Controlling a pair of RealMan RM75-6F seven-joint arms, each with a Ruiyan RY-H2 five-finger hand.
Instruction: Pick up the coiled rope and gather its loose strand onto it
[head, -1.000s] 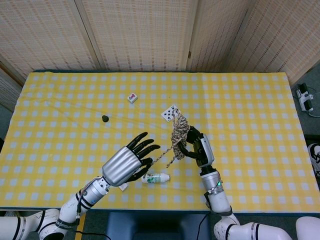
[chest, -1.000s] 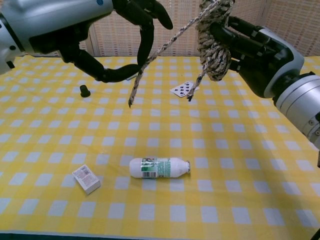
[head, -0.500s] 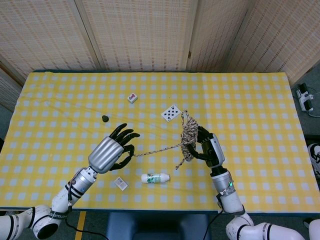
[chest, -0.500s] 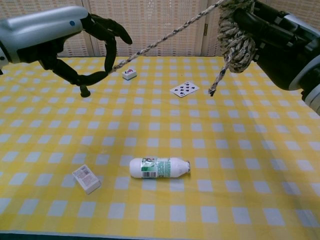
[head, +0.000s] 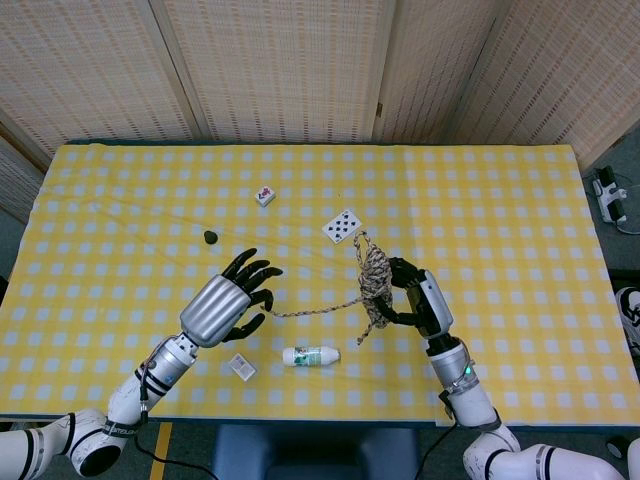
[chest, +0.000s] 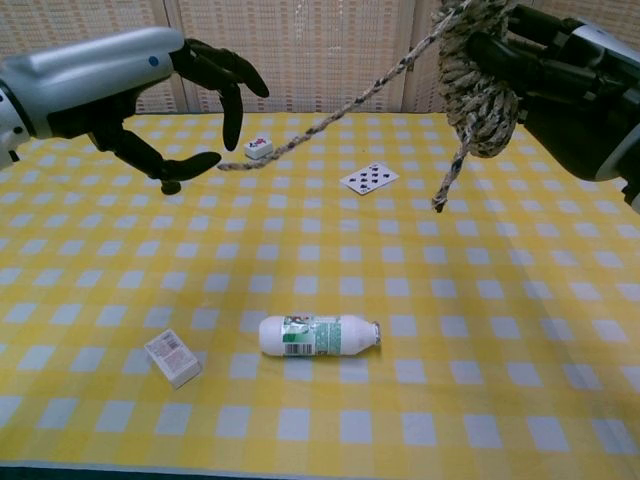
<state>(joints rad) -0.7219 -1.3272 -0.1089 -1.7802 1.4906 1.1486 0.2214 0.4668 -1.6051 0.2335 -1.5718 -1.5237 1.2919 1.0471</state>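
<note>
My right hand (head: 422, 306) grips the coiled rope (head: 375, 272) and holds it above the yellow checked table; in the chest view the coil (chest: 478, 85) fills the upper right, in front of the right hand (chest: 570, 80). A short tail (chest: 447, 180) dangles below it. The loose strand (head: 312, 310) runs left from the coil to my left hand (head: 226, 306), sagging a little. Its end (chest: 226, 166) is at the thumb tip of the left hand (chest: 150, 85), which does not pinch it while the fingers stay spread.
A small plastic bottle (head: 311, 355) lies on its side near the front edge, with a small box (head: 240, 367) to its left. A playing card (head: 341, 226), a small tile (head: 265, 196) and a black cap (head: 211, 237) lie further back.
My left hand has drawn away to the left of the coil, and the strand has slid through it, so the end is now free. The right hand has shifted slightly right with the coil.
</note>
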